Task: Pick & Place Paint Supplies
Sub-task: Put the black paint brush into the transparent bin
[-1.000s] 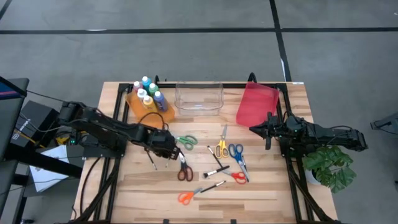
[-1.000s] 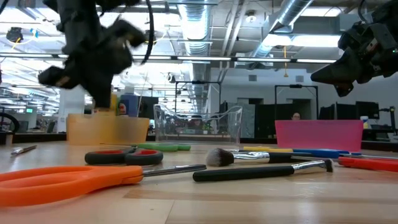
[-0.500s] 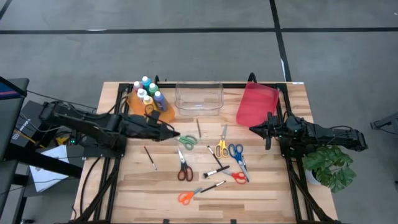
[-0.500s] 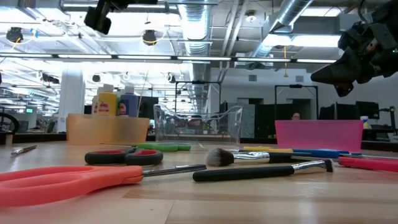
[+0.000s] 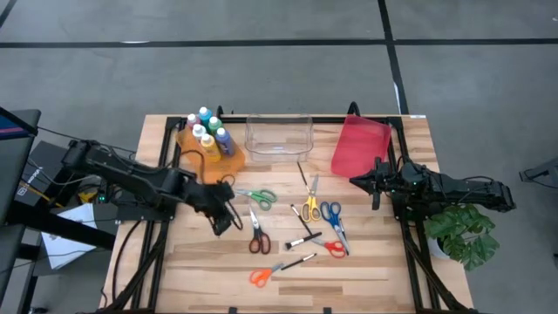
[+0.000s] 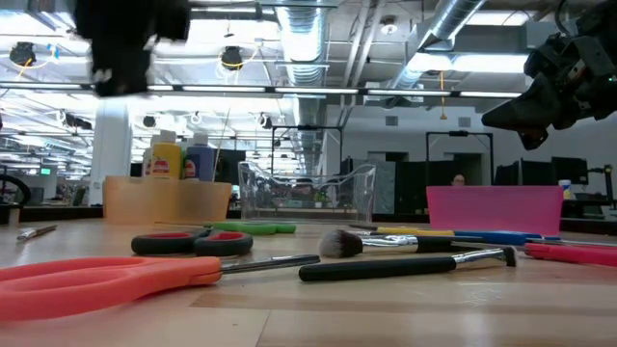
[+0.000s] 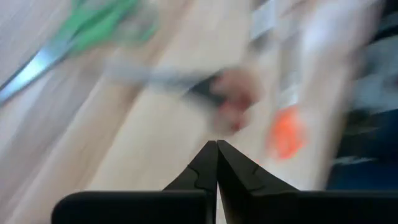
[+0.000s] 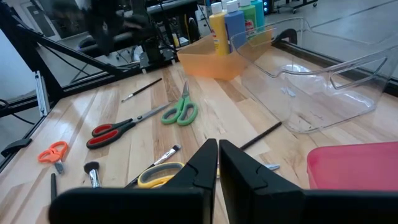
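Left gripper (image 5: 228, 218): fingers pressed together, holding nothing, above the table beside the green scissors (image 5: 258, 196).
Right gripper (image 5: 356, 181): closed and empty, near the red bin (image 5: 359, 145).

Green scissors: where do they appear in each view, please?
High view: green scissors lie mid-table, near the orange bin.
Low view: flat, right of the orange bin.
Left wrist view: a green blur.
Right wrist view: on the wood.
Shared landmark: the orange bin, absent only from the left wrist view.
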Controlling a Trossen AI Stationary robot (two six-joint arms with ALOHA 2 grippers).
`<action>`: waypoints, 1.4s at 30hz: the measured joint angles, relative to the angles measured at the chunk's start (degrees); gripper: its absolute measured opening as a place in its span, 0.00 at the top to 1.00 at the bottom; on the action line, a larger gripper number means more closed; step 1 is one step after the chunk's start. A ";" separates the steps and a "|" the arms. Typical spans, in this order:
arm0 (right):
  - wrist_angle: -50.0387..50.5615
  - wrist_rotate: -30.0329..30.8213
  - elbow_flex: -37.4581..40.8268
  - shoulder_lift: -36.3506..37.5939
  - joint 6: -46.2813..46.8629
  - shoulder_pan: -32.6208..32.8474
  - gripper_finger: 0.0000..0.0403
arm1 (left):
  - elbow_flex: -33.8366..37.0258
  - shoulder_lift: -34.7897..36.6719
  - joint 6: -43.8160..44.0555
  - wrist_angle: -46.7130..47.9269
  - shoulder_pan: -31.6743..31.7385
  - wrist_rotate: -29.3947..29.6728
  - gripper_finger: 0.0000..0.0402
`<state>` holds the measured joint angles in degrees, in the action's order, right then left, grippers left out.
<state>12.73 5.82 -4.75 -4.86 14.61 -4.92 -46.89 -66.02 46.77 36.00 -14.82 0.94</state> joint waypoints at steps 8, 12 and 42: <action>0.00 0.00 0.00 0.00 0.00 -0.01 0.96 | 0.02 -9.83 41.98 22.99 0.78 -1.08 0.99; 0.00 0.00 0.00 0.00 0.00 -0.01 0.96 | 0.02 -10.97 53.97 20.36 -0.05 -0.10 0.94; 0.00 -0.01 0.01 0.02 0.00 -0.01 0.96 | 14.05 -13.34 85.93 5.47 -1.39 0.49 0.50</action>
<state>12.73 5.81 -4.75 -4.84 14.61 -4.93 -32.84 -79.36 132.70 41.47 -16.21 1.42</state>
